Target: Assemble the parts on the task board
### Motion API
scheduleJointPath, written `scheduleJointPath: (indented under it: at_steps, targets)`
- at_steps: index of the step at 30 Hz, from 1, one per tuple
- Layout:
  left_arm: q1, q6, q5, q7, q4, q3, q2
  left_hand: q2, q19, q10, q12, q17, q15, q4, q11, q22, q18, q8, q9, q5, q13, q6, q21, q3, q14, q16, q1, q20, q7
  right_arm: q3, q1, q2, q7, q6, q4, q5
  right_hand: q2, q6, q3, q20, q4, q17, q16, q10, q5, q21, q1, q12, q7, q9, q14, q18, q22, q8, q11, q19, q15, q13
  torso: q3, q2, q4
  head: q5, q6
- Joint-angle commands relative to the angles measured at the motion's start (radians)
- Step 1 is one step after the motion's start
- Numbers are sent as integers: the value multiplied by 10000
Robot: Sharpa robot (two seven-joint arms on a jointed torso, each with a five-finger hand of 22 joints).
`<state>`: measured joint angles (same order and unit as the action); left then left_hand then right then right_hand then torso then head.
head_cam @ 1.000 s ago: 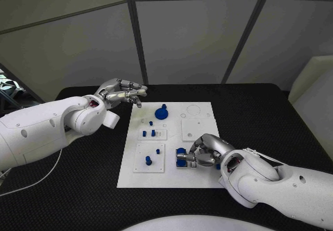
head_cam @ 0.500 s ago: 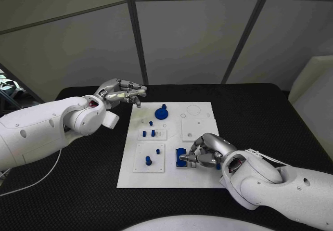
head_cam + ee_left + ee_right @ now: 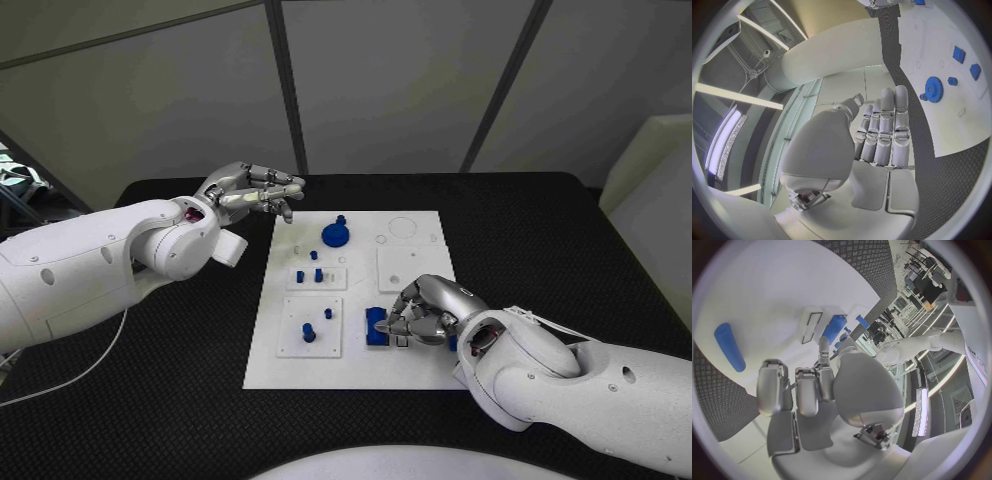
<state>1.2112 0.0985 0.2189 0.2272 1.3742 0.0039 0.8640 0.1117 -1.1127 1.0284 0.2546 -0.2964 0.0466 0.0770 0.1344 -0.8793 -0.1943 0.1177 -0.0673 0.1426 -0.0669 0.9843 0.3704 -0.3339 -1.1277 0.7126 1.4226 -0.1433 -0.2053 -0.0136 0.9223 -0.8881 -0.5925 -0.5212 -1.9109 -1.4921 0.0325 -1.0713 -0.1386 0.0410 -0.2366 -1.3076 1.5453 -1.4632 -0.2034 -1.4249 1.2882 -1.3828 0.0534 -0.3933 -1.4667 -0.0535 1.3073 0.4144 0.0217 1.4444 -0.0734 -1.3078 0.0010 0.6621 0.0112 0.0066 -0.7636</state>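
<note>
**A:** What is the right hand [image 3: 423, 312] on, and how would it handle?

**B:** A blue block [image 3: 378, 330] at the near right of the task board [image 3: 411, 222], by the board's recessed fixtures. The fingers are curled down around it; I can't tell whether they truly clamp it or only rest against it. I'd judge it a small rigid plastic part: light, stiff, not fragile, but smooth enough to slip or twist from a shallow pinch. Best taken across its two flat sides, low down, so it stays square to its slot.

**A:** And the rest of the parts?

**B:** A blue gear [image 3: 335, 235] sits toward the far end of the board, and small blue pegs [image 3: 309, 275] stand in the middle plate. A long blue piece [image 3: 729, 353] lies apart on the board, seen from the right wrist.

**A:** The left hand [image 3: 257, 192]?

**B:** Raised over the worktop [image 3: 188, 330] just off the board's far left corner, fingers loosely bent, holding nothing.

**A:** Anything different from a second ago?

**B:** Barely. The right hand has drawn back slightly across the block; the left hand has stayed put.
</note>
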Motion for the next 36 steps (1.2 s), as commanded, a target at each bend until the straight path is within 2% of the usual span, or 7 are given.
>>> scheduleJointPath:
  at_steps: [1, 13, 17, 21, 26, 31, 36]
  targets:
    - [13, -62, -45, 21, 23, 9, 3, -84, -1, -72, 69, 14, 41, 35, 6, 9, 128, 38, 10, -13, 2, -39, -33, 51, -37, -47, -33, -17, -20, 5, 11, 31, -116, 148, 35, -266, -37, -40, 3, -78, 116, -2142, 42, -36, -63, -35, 209, -41, -99, -42, -941, 52, 675, 72, 40, -22, -97, -868, -2, 4, 6, 7, -6]
    - [13, -55, -45, 24, 13, 9, 5, -105, -7, -81, 78, 21, 42, 47, 7, 24, 127, 39, 9, -10, 1, -45, -41, 52, -43, -49, -40, -19, -20, 4, 11, -134, 164, 14, -67, -392, 34, 6, -11, -130, 527, -2136, 38, -59, 337, -32, 850, -52, -120, -158, -940, 56, 691, 132, 75, -18, -139, -915, 5, -8, 18, -25, -22]
    - [13, -33, -45, 24, 9, 9, 16, -116, -11, -86, 83, 26, 39, 42, 4, 33, 125, 40, 9, -7, 0, -50, -46, 46, -45, -51, -26, -18, -18, 12, 13, -451, 541, -600, -183, 351, 205, 456, -475, -30, -273, -1466, -289, 457, -1218, 483, -93, 824, 97, -35, -787, -89, 44, -221, -111, -467, 9, -160, 5, -9, 32, -79, 31]
    - [13, -28, -45, 28, -6, 8, 14, -116, -11, -86, 83, 26, 39, 42, 4, 33, 125, 40, 9, -7, 0, -50, -46, 46, -45, -51, -26, -18, -18, 206, 18, -925, 830, -804, -385, 1020, 233, 661, -586, 39, -453, -1439, -312, 520, -1344, 538, -111, 950, 203, 62, -787, -103, -6, -477, -197, -497, 74, -61, 5, -21, 26, -117, 32]
    - [11, -37, -45, 58, -38, 7, -8, -115, -15, -89, 89, 30, 36, 27, 2, 40, 123, 41, 8, -5, -1, -53, -49, 42, -46, -53, -5, -16, -16, 493, 70, -1688, 893, -373, -628, 1319, 181, 912, -648, 154, -469, -1272, -408, 845, -1414, 705, 121, 1539, 371, 238, -755, -147, -192, -953, -341, -613, 198, 438, 4, -23, 38, -188, 72]
    - [11, 46, -45, 312, -40, 0, -32, -76, -24, -77, 115, 42, 27, -27, -7, 56, 120, 55, 4, -6, -6, -43, -54, 49, -47, -59, 53, -8, -9, 584, 127, -2337, 918, -167, -757, 965, 150, 842, -653, 186, -419, -1301, -401, 851, -1517, 688, 322, 1589, 385, 276, -763, -142, -157, -1078, -356, -584, 217, 477, -13, -1, 27, -326, 83]
    - [10, 106, -46, 447, -45, -3, -43, -73, -28, -63, 129, 45, 24, -35, -11, 61, 120, 65, 0, -6, -9, -30, -55, 52, -49, -60, 62, -7, -5, 605, 133, -2678, 740, 413, -818, 454, 130, 637, -687, 190, -423, -1326, -392, 759, -1606, 632, 433, 1481, 349, 267, -771, -125, -76, -1094, -331, -520, 204, 385, 14, 11, 36, -529, 124]
